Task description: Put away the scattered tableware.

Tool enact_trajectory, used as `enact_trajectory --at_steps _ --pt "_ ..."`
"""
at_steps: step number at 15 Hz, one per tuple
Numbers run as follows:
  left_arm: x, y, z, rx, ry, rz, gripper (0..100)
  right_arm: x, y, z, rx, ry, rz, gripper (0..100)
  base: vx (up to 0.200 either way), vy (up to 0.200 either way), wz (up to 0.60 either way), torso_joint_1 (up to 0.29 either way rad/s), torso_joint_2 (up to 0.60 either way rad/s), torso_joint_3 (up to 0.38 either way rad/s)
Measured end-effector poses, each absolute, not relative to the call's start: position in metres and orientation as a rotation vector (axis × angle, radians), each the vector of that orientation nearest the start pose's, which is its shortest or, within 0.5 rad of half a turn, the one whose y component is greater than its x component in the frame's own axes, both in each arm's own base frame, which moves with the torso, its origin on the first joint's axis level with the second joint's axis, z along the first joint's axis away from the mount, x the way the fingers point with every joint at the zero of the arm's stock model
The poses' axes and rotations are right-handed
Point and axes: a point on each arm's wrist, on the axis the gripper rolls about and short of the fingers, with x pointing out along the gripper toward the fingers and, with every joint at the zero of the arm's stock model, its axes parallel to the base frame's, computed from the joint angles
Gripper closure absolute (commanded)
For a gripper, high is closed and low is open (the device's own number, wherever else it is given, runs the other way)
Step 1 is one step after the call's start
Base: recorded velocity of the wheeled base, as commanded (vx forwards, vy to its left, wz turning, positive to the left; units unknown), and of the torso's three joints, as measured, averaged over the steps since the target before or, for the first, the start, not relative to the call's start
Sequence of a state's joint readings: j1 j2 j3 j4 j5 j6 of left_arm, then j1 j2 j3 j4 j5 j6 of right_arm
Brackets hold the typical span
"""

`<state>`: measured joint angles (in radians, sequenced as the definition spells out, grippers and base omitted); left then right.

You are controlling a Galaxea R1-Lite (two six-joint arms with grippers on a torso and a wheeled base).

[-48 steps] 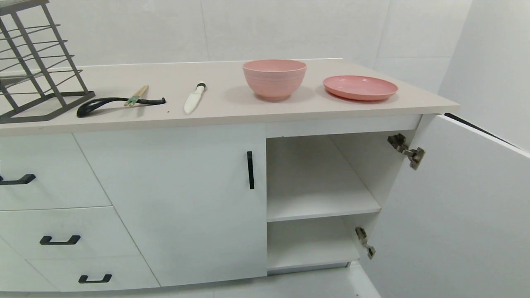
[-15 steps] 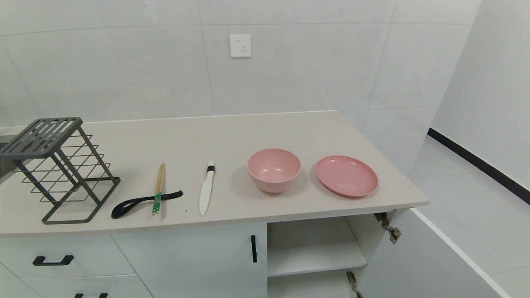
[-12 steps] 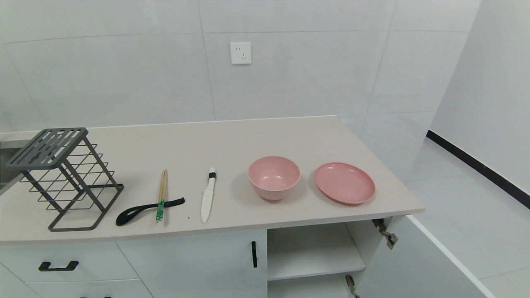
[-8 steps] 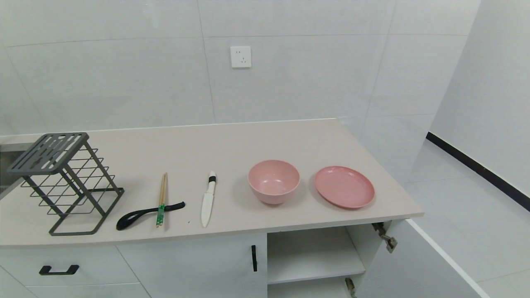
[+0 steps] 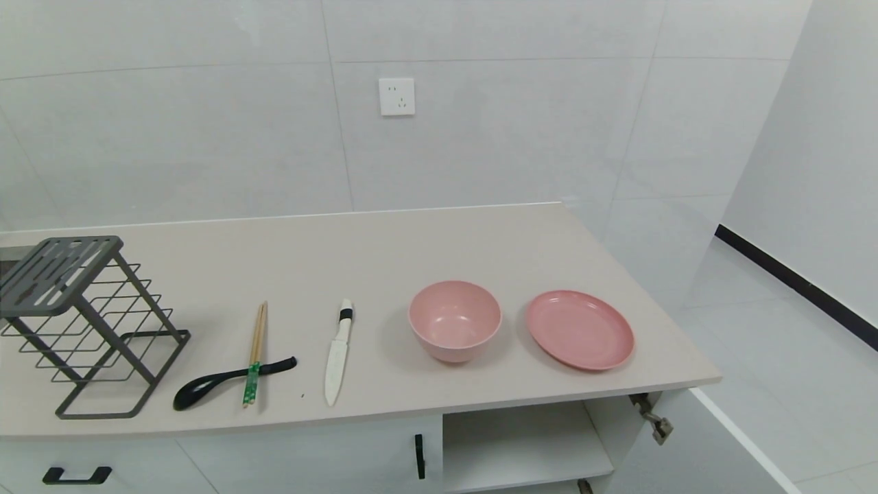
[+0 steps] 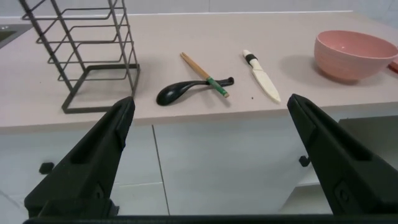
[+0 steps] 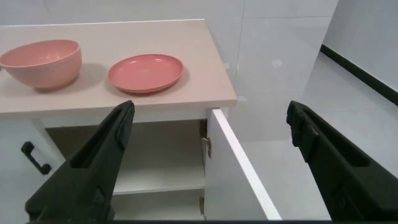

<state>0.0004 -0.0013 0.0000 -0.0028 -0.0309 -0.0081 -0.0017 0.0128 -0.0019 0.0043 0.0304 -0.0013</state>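
A pink bowl [image 5: 455,328] and a pink plate [image 5: 579,329] sit side by side at the right end of the beige counter [image 5: 411,254]. Left of them lie a white knife [image 5: 338,351], wooden chopsticks [image 5: 254,353] and a black spoon [image 5: 226,381], the chopsticks crossing the spoon's handle. My left gripper [image 6: 208,155] hangs open in front of the counter, higher than the spoon [image 6: 186,91] and knife [image 6: 261,67]. My right gripper [image 7: 208,155] is open before the open cabinet, higher than the plate [image 7: 146,72] and bowl [image 7: 42,62].
A dark wire rack [image 5: 75,322] stands at the counter's left end. Under the plate the cabinet is open, with a bare shelf [image 5: 528,446] and its door [image 7: 239,168] swung out to the right. Drawers with black handles [image 5: 75,475] are lower left.
The head camera has risen from the cabinet front to look down on the counter top. The tableware itself has not moved.
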Motion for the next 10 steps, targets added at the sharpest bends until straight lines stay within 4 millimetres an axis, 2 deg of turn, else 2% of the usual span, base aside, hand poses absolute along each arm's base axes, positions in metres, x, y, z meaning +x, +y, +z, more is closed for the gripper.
enact_trajectory --at_steps 6,10 --pt "-0.0229 -0.0008 0.0755 0.001 -0.002 -0.032 0 -0.0219 0.0007 0.0758 -0.002 0.016 0.029 0 0.0 0.0 0.0 0.0 0.0 0.0" --pt "-0.0229 -0.0008 0.0755 0.0 -0.002 -0.034 0 -0.0219 0.0007 0.0758 -0.001 0.016 0.029 0 0.0 0.0 0.0 0.227 -0.43 -0.207"
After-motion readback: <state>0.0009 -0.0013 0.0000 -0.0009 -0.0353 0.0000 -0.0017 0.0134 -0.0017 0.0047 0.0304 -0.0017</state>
